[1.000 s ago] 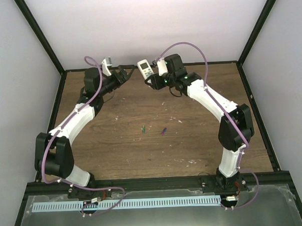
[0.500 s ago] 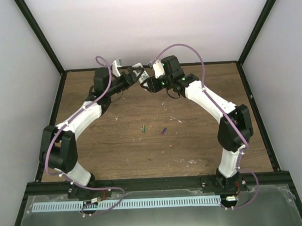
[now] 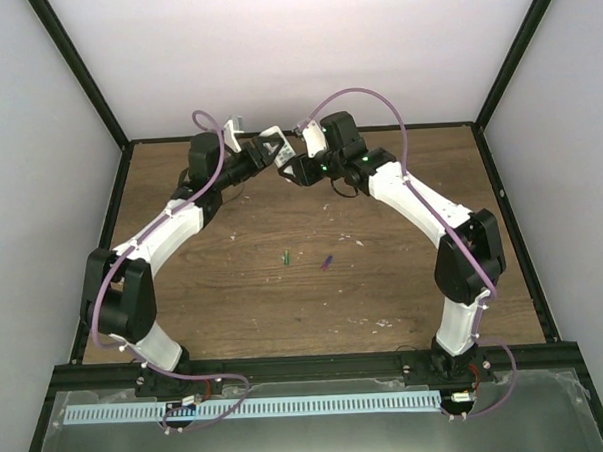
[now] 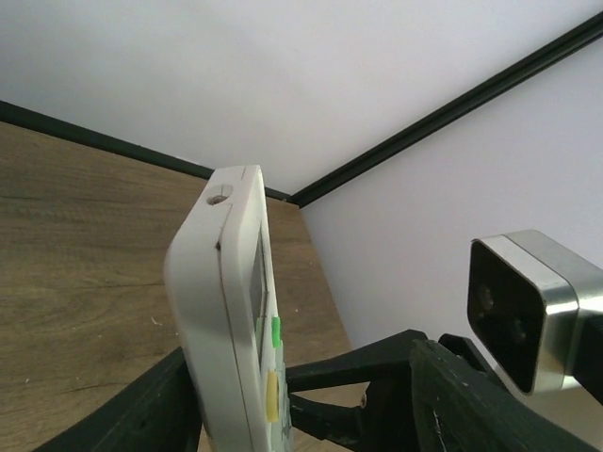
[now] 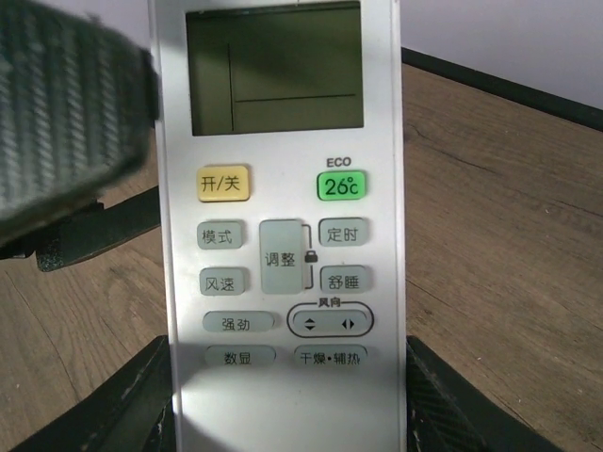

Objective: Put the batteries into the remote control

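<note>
From above, the green battery (image 3: 285,256) and purple battery (image 3: 326,262) lie loose on the table (image 3: 404,282), well apart from the remote control (image 3: 273,143), which is held up near the far edge between the left gripper (image 3: 264,154) and right gripper (image 3: 281,157). The left wrist view shows its jaws apart around the remote (no grip). The right wrist view shows jaws clamped on its sides, buttons facing the camera. Loading looks unstarted.

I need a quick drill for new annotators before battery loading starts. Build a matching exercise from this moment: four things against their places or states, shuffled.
Things:
1. remote control
2. green battery
3. purple battery
4. left gripper

States:
A. lying on the table, right one of the pair
B. open, fingers either side of the remote control's end
C. held off the table in the right gripper
D. lying on the table, left one of the pair

Pairs: 1-C, 2-D, 3-A, 4-B
</note>
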### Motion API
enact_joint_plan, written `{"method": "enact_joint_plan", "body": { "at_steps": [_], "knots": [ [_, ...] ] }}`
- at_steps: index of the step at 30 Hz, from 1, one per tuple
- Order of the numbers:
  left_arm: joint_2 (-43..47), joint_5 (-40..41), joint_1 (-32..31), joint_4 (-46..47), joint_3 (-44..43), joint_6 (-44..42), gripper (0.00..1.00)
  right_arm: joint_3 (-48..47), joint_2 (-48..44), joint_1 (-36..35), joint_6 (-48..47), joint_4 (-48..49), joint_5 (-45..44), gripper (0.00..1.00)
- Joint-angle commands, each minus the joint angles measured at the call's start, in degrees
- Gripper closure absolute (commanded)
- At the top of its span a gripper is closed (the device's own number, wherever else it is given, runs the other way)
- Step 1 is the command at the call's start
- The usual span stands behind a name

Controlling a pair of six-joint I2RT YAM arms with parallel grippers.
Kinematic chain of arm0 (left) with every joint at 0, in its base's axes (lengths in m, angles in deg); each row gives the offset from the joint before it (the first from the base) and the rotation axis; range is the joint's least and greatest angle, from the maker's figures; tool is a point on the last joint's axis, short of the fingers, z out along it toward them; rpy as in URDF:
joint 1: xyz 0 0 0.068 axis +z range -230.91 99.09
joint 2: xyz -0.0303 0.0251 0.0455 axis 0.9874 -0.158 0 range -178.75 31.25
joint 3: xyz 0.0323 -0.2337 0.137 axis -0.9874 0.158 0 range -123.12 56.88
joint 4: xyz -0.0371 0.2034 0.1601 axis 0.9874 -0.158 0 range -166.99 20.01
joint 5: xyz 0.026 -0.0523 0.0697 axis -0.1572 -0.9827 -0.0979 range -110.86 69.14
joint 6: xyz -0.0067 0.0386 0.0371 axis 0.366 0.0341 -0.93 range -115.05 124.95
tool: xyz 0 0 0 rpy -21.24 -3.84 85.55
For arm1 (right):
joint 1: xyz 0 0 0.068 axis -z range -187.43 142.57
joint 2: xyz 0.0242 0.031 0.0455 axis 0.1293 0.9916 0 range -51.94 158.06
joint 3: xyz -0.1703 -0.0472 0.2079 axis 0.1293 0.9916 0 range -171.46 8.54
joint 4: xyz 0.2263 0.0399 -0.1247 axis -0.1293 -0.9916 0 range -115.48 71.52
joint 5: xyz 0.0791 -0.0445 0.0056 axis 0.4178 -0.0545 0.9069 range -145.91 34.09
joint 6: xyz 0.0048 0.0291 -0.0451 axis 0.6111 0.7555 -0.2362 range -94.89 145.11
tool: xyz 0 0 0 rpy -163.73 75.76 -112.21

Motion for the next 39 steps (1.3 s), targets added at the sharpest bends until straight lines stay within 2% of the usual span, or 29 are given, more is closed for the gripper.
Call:
{"method": "enact_joint_plan", "body": {
  "at_steps": [1,6,18,23,31,39],
  "knots": [
    [-0.8,0.0,-0.1,0.4,-2.7,-1.8,0.43,-1.5,-2.3,-1.2,-1.6,-0.8,0.7,0.82],
    [-0.7,0.5,0.1,-0.1,-2.9,-2.2,0.55,-1.2,-2.7,-1.3,-2.3,-1.4,-0.1,0.82],
    [-0.6,0.3,1.0,0.1,-2.4,-2.1,0.76,0.0,-3.2,-1.9,-4.6,-2.0,-0.8,0.82],
    [-0.6,0.0,1.1,0.2,-2.3,-2.1,0.81,0.6,-3.7,-1.9,-4.9,-1.9,-1.5,0.79],
    [-0.3,-1.5,1.5,2.0,-1.1,-2.0,0.86,2.1,-5.0,-1.9,-4.6,-0.4,-1.8,0.59],
    [-0.4,-9.8,4.3,8.4,0.1,-3.2,0.89,2.8,-6.3,-1.8,-5.8,-0.3,-0.2,0.35]
  ]
}}
